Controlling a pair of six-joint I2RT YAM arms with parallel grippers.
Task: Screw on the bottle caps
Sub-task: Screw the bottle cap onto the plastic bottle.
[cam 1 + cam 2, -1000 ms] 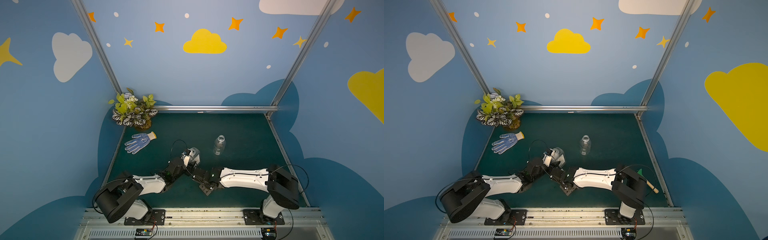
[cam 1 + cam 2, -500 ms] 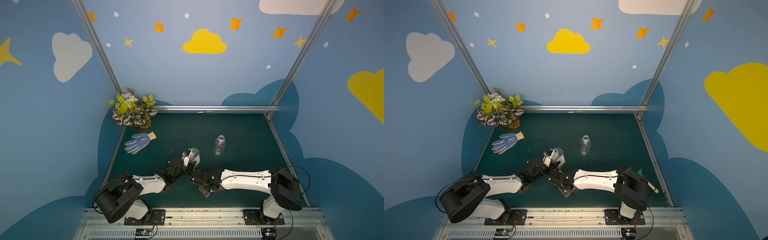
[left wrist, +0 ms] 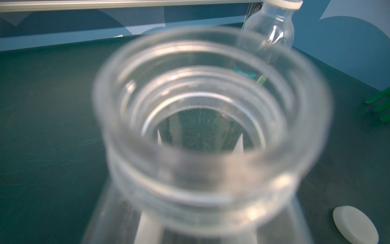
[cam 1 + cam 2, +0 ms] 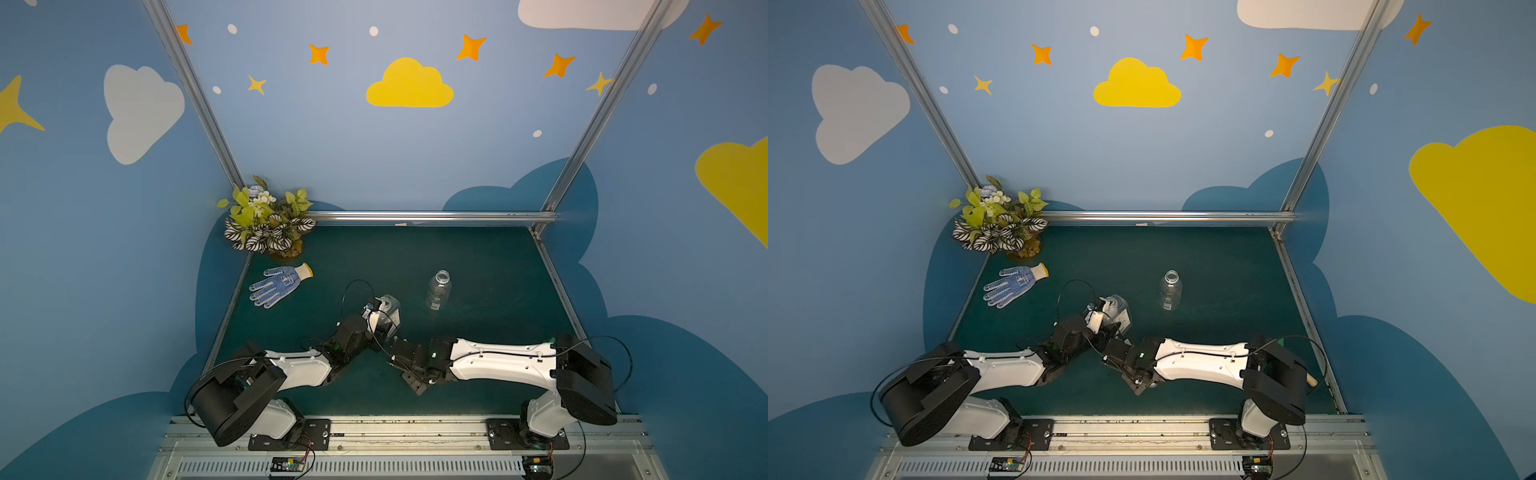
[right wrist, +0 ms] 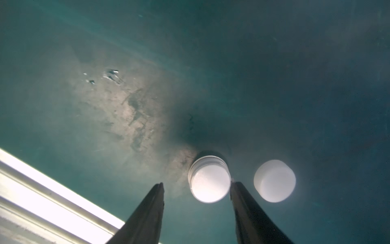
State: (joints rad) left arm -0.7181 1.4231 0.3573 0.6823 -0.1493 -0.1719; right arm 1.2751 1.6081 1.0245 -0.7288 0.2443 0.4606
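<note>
Right hand [image 5: 197,184] points down at the table [image 4: 478,257] with its two dark fingers [image 5: 147,213] apart, straddling a white screw cap [image 5: 210,179]. That cap sits against one finger, and a strip of green mat shows at the other, so nothing is clamped. A second cap [image 5: 274,180] lies just beside it, outside the fingers, close but not touching. Both rest closed face up near the table's front edge, where the bright front rail [image 5: 42,190] runs.

Left hand [image 4: 379,321] is clamped on the body of the rectangular bottle [image 4: 390,305], which stands upright near the table's middle, just beyond the right arm's wrist. In the left wrist view its open threaded neck [image 3: 200,126] fills the picture, blurred, and the fingers are hidden.

In both top views the round bottle [image 4: 438,289] [image 4: 1170,290] stands upright and uncapped, apart from the rectangular one on its left. Bare mat surrounds it as far as the back rail [image 4: 415,216] and the right edge.

In the far left corner stands a potted plant [image 4: 266,224], and a dotted work glove [image 4: 278,284] lies flat near it by the left edge.
</note>
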